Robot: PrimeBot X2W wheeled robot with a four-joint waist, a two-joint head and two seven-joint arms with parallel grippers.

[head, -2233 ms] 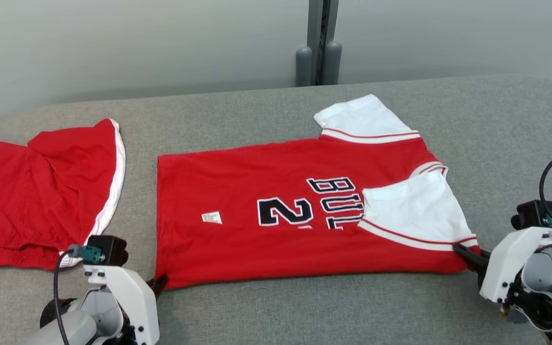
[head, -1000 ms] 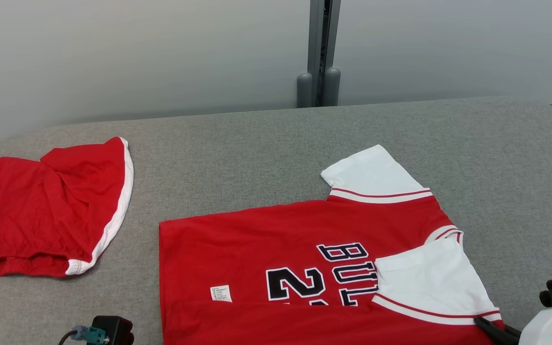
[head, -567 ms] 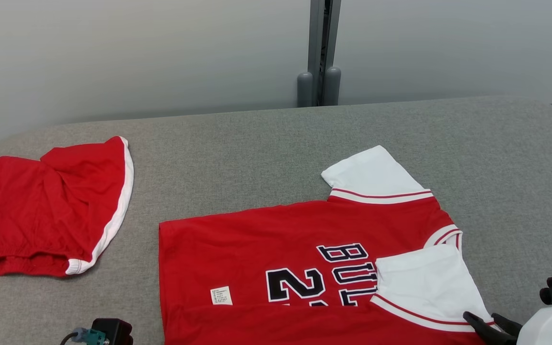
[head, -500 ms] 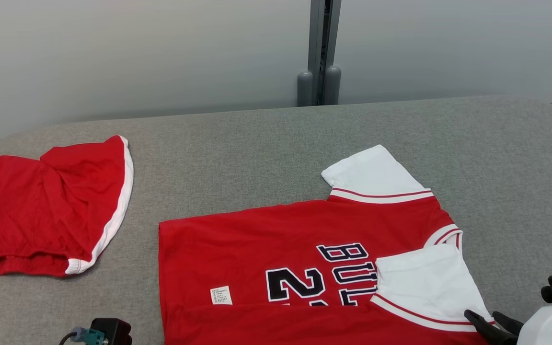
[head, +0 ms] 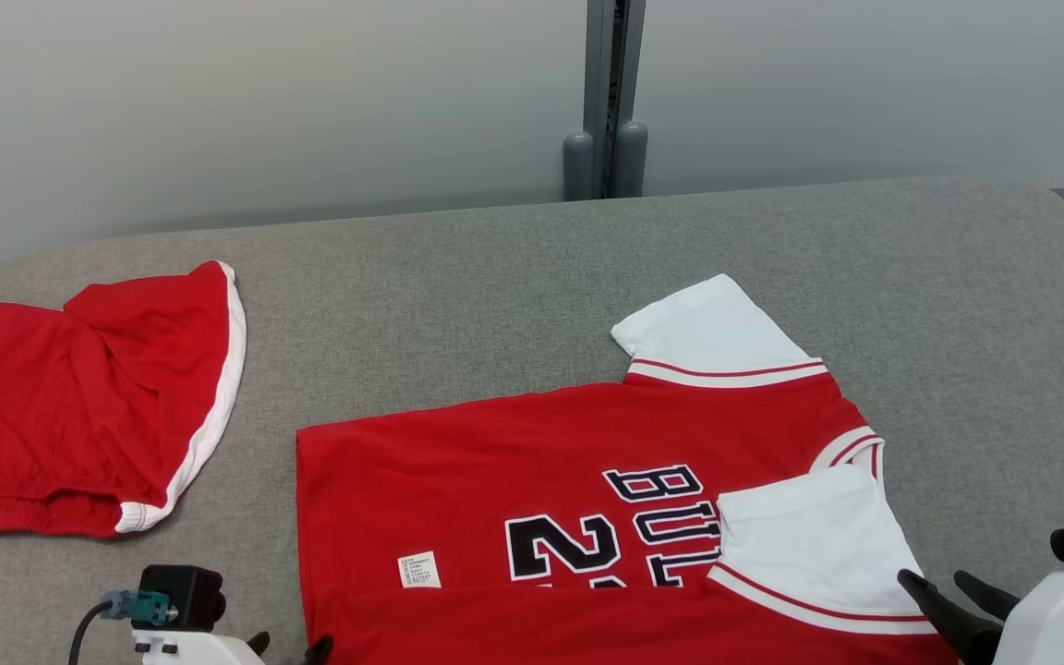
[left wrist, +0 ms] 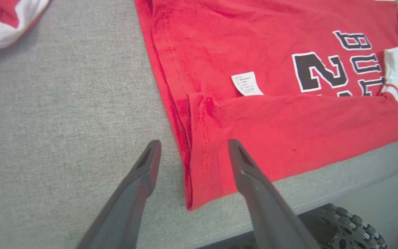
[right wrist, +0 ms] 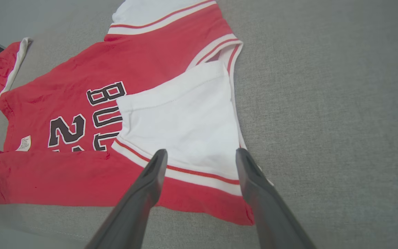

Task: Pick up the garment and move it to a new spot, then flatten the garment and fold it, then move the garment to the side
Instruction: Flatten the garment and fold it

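The garment [head: 532, 480] is a red jersey with white sleeves and dark lettering, lying flat on the grey padded table [head: 458, 277]. Its near long edge is folded over toward the middle, and one white sleeve [right wrist: 181, 117] lies on top. My left gripper [left wrist: 192, 143] stands open just above the jersey's hem corner [left wrist: 199, 180], one finger on each side of it, holding nothing. In the head view its tips [head: 290, 644] peek in at the bottom edge. My right gripper [right wrist: 200, 152] hangs open over the folded sleeve's striped cuff, also empty; it is at the lower right in the head view [head: 934, 579].
A second red garment with white trim [head: 79, 406] lies at the table's left. The table's front edge [left wrist: 323, 204] runs close behind the jersey's near fold, with my wheeled base [left wrist: 344, 224] below it. A wall and grey post [head: 604, 102] stand behind the table.
Both grippers have opened and let go of the jersey's near edge, which now rests on the table. The head camera has shifted a little.
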